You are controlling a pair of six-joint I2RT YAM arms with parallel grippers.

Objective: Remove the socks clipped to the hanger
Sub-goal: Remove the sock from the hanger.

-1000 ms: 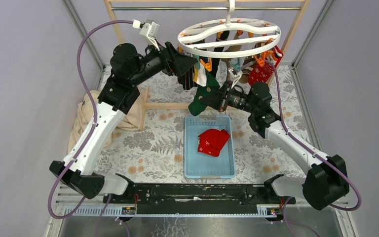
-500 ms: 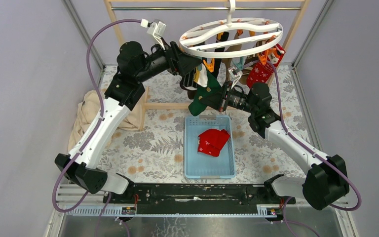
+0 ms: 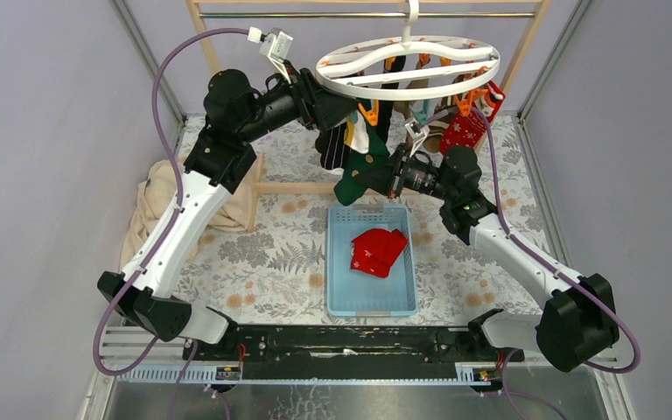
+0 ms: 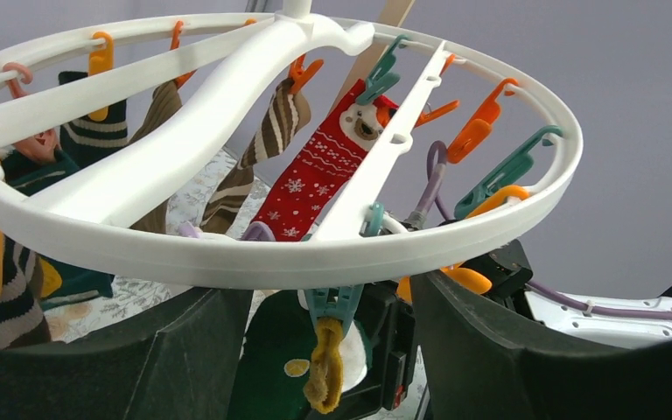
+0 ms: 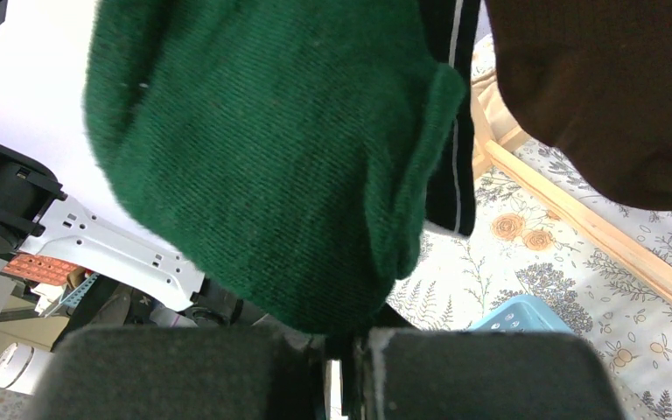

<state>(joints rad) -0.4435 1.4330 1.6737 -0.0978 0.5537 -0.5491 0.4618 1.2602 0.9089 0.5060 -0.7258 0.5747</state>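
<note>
The task is partly done, with most of it left. The right claw (image 5: 350, 343) is clamping shut on the lower end of a dark green sock (image 5: 262, 149), which is hanging directly above it and filling much of the right wrist view. The clip at the top of this sock is still holding it.

Below and just in front of the right claw, a blue basket (image 3: 372, 296) is sitting on the floral worktop (image 3: 271, 254). One red sock (image 3: 378, 249), possibly a folded pair, is lying inside it. That is the only sign of removed socks.

The left claw (image 4: 328, 302) is reaching up under the near rim of the round white hanger (image 4: 227, 255). Its two dark fingers (image 4: 184, 359) are standing wide apart and gripping nothing. Between them a teal clip (image 4: 337, 302) is dangling, pinching the mustard cuff of the dark green sock (image 4: 324, 376). The hanger rim is crossing just above the claw.

Beyond the left claw, under the far side of the ring, more socks are hanging clipped: a red patterned sock (image 4: 319, 171) with a bear face and a brown striped sock (image 4: 267, 144) beside it, with dark striped ones off to the claw's left. Beside the right claw's green sock, a plain brown sock (image 5: 604, 87) is hanging too. Judging by this, many socks are waiting to be unclipped and dropped into the basket.
</note>
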